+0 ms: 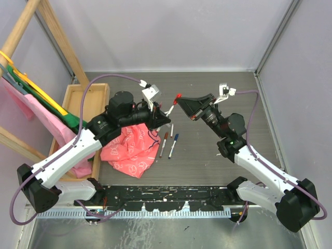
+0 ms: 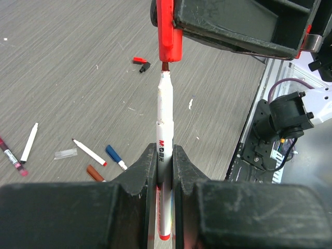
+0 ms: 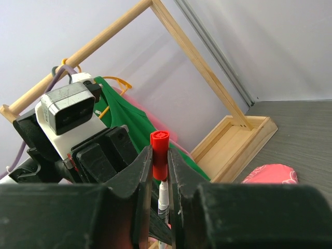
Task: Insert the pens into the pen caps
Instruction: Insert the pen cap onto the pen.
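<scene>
**Tip at cap mouth**

Above the grey table [image 1: 207, 155], top view centre, I'm holding left gripper [image 1: 166, 114] and right gripper [image 1: 182, 101] nose to nose. Left wrist view: I'm clamping the pen [image 2: 164, 119], aiming up-frame into the red cap [image 2: 169, 31]. Right wrist view: I'm pinching that cap, pen below.

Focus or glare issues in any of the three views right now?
Top external: evenly lit, sharp, mild sheen on the near metal sheet. Left wrist: white-barrelled pen and red plastic cap crisp; left claw soft, dark. Right wrist: cap crisp, right claw blurred and underexposed.
</scene>
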`<state>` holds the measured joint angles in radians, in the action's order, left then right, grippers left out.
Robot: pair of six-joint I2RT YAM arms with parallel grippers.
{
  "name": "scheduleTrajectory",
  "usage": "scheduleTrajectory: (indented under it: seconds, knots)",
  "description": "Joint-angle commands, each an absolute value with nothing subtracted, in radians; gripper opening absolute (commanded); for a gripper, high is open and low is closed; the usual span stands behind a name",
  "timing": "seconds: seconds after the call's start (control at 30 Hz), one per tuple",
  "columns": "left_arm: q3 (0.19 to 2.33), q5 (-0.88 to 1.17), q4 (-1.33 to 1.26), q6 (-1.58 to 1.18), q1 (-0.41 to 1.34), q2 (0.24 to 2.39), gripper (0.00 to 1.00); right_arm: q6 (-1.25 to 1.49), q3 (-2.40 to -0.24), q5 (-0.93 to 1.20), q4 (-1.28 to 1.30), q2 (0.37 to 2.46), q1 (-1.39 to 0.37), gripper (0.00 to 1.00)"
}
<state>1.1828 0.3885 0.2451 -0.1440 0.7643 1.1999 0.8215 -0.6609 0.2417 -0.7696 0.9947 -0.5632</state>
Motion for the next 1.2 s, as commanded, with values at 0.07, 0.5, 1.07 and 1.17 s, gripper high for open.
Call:
scheduleTrajectory:
  seconds: [0.07, 0.5, 1.07, 1.17]
  knots:
    - [1.187, 0.384, 0.202, -0.132, 0.766, 1.177, 0.0, 0.79, -0.651, 0.248, -0.771, 0.981, -0.582, 0.0]
    - [1.188, 0.387, 0.202, -0.132, 0.767, 1.179, 0.0, 0.773, -0.717, 0.214, -0.739, 0.967, -0.583, 0.0]
    - [1.186, 0.378, 0.204, -0.133, 0.766, 1.177, 0.0, 0.841, -0.612, 0.239, -0.781, 0.957, -0.613, 0.0]
    - [1.186, 0.375, 0.204, -0.132, 0.767, 1.177, 0.0, 0.843, -0.599, 0.235, -0.78, 0.954, -0.62, 0.0]
